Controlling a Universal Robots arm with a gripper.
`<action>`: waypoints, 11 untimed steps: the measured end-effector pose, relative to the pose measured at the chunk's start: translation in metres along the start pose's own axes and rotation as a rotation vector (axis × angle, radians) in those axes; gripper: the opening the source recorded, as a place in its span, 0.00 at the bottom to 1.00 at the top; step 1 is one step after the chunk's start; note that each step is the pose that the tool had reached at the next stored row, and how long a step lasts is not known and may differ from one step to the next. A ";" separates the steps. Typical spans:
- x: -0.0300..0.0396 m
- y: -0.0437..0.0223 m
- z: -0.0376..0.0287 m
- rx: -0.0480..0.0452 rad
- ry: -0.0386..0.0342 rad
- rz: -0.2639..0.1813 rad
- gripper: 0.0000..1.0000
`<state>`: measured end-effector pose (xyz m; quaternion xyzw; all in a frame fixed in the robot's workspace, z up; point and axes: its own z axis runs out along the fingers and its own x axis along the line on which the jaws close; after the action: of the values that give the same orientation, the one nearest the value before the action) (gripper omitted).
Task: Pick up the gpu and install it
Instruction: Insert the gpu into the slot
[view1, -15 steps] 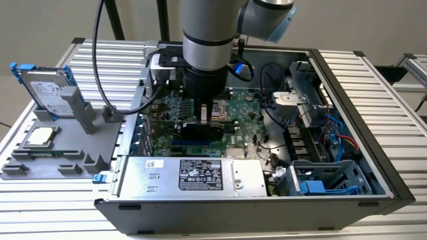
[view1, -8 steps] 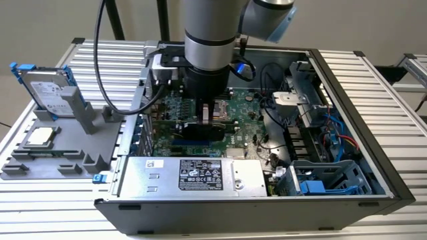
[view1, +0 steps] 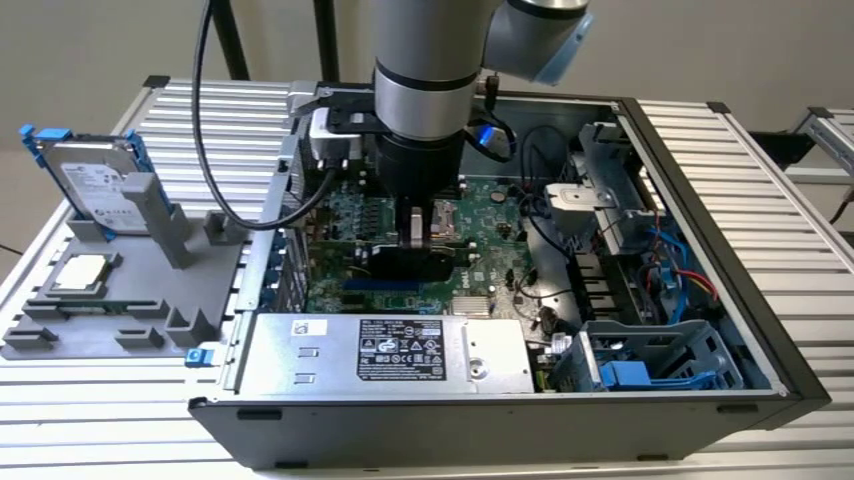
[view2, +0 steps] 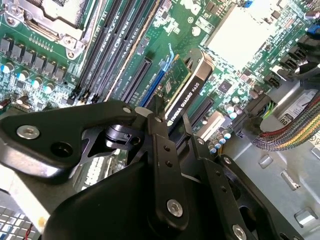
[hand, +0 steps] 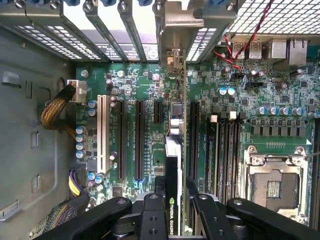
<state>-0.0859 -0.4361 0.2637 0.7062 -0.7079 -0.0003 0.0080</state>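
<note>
The tool (hand: 172, 210), clamped on the gpu (hand: 173, 165), holds it edge-down over the motherboard (hand: 145, 85) inside the case (view1: 747, 240), so pickup looks done and seating looks unfinished.

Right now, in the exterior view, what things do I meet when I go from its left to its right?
Hard drive → processor chip → gray holder → gripper holding the gpu over the motherboard → blue drive cage → right wall of the case.
</note>
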 end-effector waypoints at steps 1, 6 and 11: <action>0.0000 0.0000 0.0000 0.0000 0.0003 0.000 0.00; 0.0000 0.0051 0.0001 0.0005 0.0005 0.000 0.00; 0.0000 0.0080 0.0011 0.0006 0.0005 0.000 0.00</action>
<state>-0.0939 -0.4361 0.2626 0.7063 -0.7079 0.0001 0.0080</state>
